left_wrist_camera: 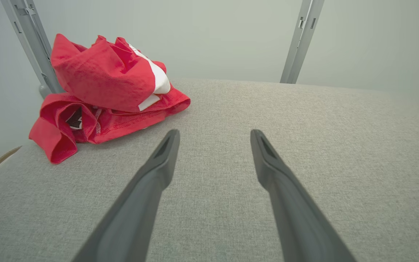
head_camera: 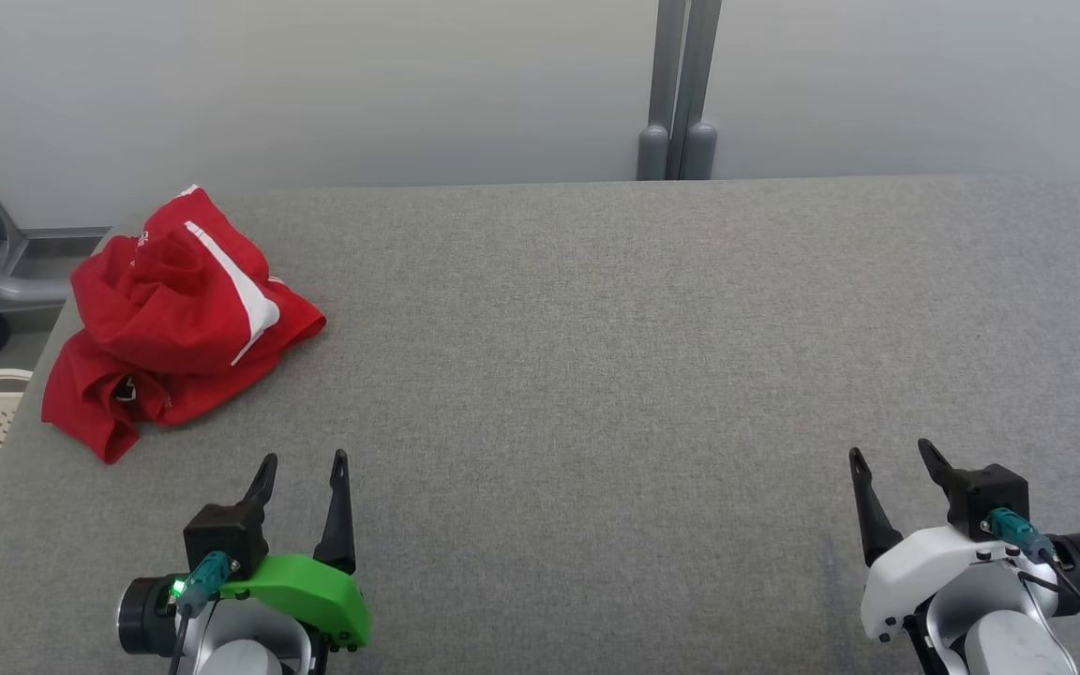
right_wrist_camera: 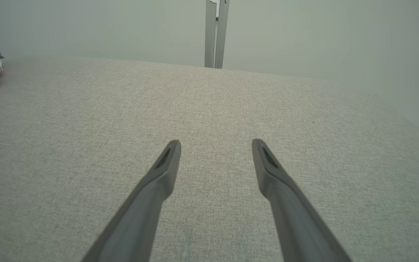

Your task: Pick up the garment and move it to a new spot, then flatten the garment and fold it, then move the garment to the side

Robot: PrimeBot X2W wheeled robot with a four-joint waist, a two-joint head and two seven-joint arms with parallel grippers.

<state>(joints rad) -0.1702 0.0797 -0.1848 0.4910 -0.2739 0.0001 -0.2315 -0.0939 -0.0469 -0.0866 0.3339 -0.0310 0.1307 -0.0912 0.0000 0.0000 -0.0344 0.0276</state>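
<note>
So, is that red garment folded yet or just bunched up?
Bunched up: the red garment lies in a crumpled, lumpy heap on the grey table.

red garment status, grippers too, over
Left gripper open, empty. Right gripper open, empty. Red garment crumpled, untouched, at table's left edge. Nothing between it and left gripper.

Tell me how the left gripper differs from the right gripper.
The left gripper wears a green cover behind its fingers; the right gripper wears a white cover. The left gripper sits close to the crumpled red garment; the right gripper is far across the grey table from it. Both are open, empty, and point away from the robot.
</note>
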